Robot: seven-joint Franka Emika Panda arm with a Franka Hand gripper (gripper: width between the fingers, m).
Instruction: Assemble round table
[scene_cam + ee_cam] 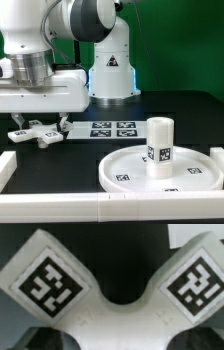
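The cross-shaped base (36, 132) lies on the black table at the exterior view's left. My gripper (38, 120) is down on it. In the wrist view the base (120, 308) fills the frame, with two tagged arms spread apart. My gripper (120, 341) has a dark finger against each side of the base's white middle, so it looks shut on the base. The large rimmed round disc (125, 170) lies at the right. The short thick cylinder leg (160, 146) stands upright on it, apart from my gripper.
The marker board (110, 128) lies flat between the base and the disc. White border blocks run along the table's front edge (60, 205) and left side (5, 165). The robot's white pedestal (110, 70) stands behind the marker board.
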